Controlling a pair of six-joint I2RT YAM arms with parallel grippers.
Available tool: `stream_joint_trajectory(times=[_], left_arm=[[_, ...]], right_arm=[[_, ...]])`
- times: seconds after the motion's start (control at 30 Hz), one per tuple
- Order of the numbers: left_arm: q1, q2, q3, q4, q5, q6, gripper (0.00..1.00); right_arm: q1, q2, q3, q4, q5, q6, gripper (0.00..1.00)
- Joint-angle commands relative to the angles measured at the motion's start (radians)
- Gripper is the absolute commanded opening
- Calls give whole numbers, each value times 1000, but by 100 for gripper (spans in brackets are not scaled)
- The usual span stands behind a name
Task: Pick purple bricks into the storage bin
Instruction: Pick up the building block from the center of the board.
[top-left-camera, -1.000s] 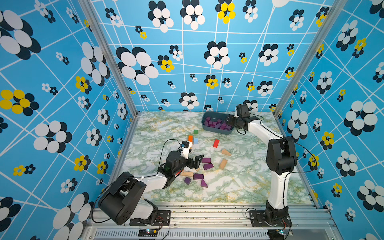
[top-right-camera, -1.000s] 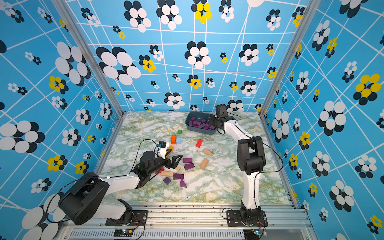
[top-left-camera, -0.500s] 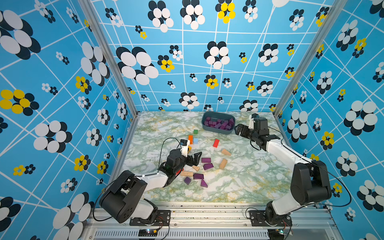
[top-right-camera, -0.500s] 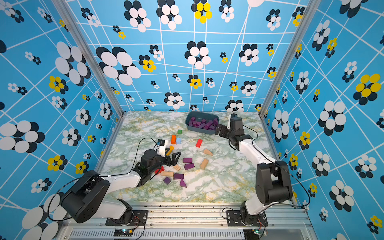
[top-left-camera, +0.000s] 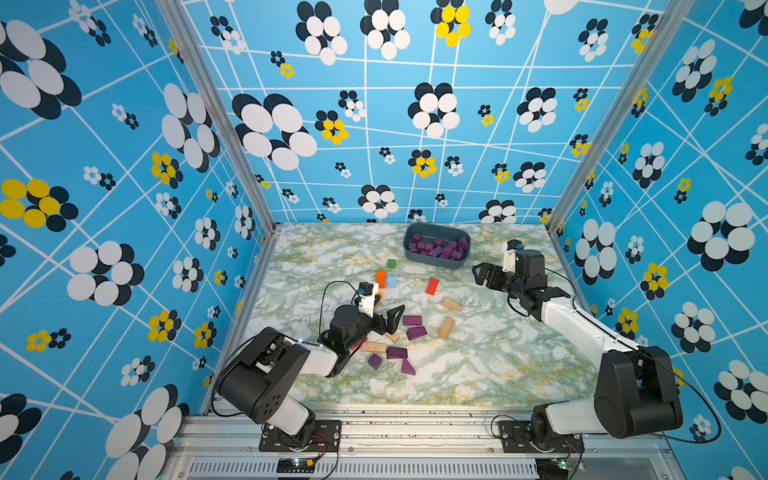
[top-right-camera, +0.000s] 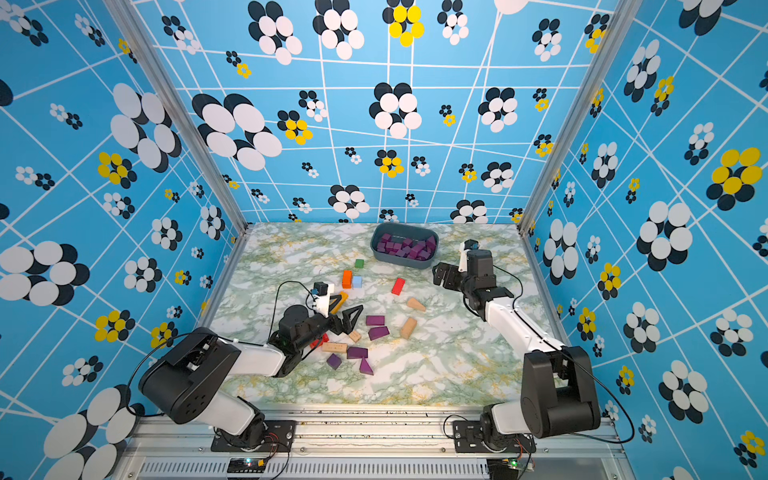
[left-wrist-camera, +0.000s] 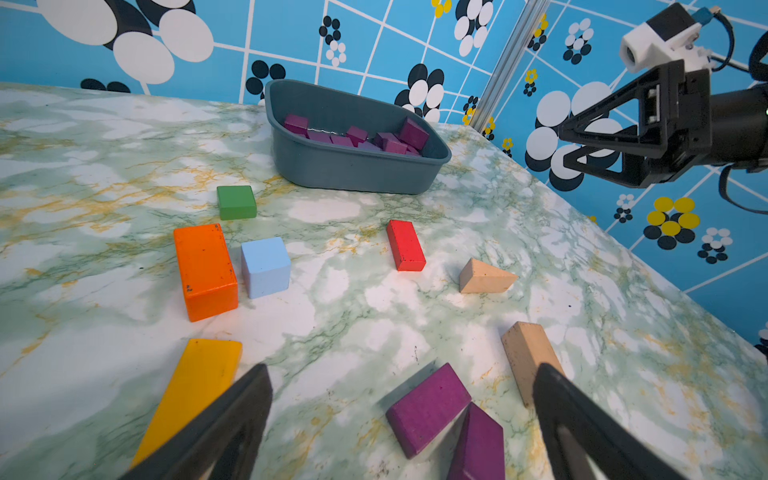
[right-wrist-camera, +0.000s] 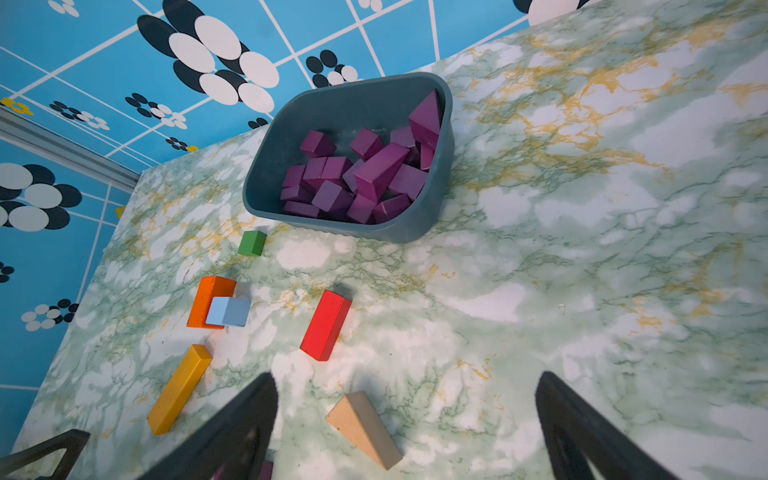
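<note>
Left hand, jaws apart and empty, is nearer: purple bricks lie just ahead, toward the storage bin

The bricks are dark purple, the storage bin blue-grey, the table marbled white, green and gold.

The marbled surface carries the storage bin near its far edge. Scattered nearer lie a green block, orange block, red block, tan blocks — and loose purple bricks.
</note>
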Motion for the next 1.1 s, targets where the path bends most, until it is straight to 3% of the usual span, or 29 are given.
stream_joint_trajectory(times=[0.0, 0.13, 0.27, 0.4, 0.53, 0.67, 0.83, 0.93, 1.07], left_arm=[[32, 40, 9, 97, 125, -45, 99], [92, 115, -42, 287, 240, -100, 100], [143, 133, -18, 263, 320, -162, 100], [146, 94, 10, 143, 329, -150, 99], [129, 3, 75, -122, 315, -66, 94], [64, -92, 155, -449, 187, 64, 96], [-91, -136, 350, -1001, -125, 245, 98], [-148, -106, 418, -1135, -223, 279, 98], [-169, -33, 499, -1245, -253, 267, 98]], right_arm=[[4, -30, -28, -16, 17, -20, 99], [4, -35, -51, -13, -10, -2, 99], [6, -57, -109, 16, -50, 20, 99], [6, -86, -173, 40, -89, 38, 99], [6, -101, -214, 42, -113, 35, 99], [8, -111, -218, 6, -114, 18, 99], [20, -133, -203, -81, -58, -27, 99], [28, -138, -205, -100, -42, -31, 99], [40, -142, -232, -86, -49, -15, 99]])
